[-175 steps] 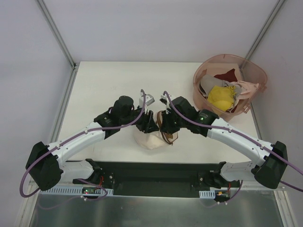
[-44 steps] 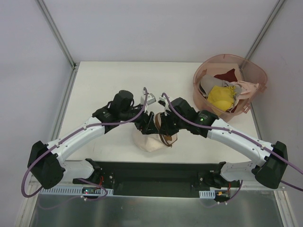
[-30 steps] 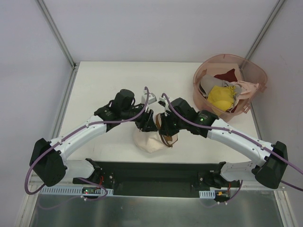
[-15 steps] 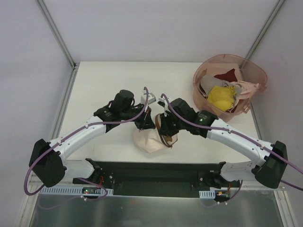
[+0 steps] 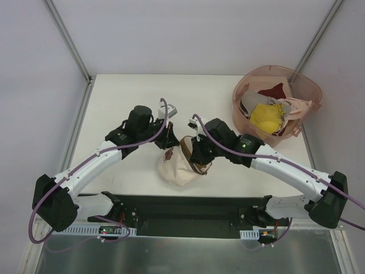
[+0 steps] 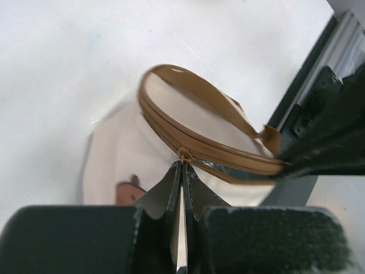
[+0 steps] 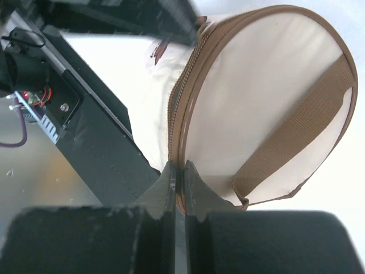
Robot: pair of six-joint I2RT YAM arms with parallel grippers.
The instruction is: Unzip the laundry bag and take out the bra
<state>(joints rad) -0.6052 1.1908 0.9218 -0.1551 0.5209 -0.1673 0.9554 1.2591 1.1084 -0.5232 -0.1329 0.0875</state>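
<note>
The cream laundry bag (image 5: pixel 177 169) with brown zipper trim is held up by its rim above the table between my two grippers. My left gripper (image 5: pixel 170 142) is shut on the small brown zipper pull (image 6: pixel 183 153), at the bag's left side. My right gripper (image 5: pixel 197 156) is shut on the bag's brown zippered rim (image 7: pixel 181 137), holding the round lid with its brown strap (image 7: pixel 296 123) tilted up. A dark gap shows along the zipper (image 6: pixel 228 168) in the left wrist view. The bra is hidden.
A large pink translucent basket (image 5: pixel 311 91) stands at the back right, holding a yellow garment (image 5: pixel 265 117), a dark red cloth (image 5: pixel 272 91) and pale cloth. The black arm-base rail (image 5: pixel 188 208) runs along the near table edge just below the bag.
My left gripper has pulled left and back, away from the right gripper, with the zipper pull in it. The bag has tilted and stretched leftwards. The right gripper keeps its hold on the rim.
</note>
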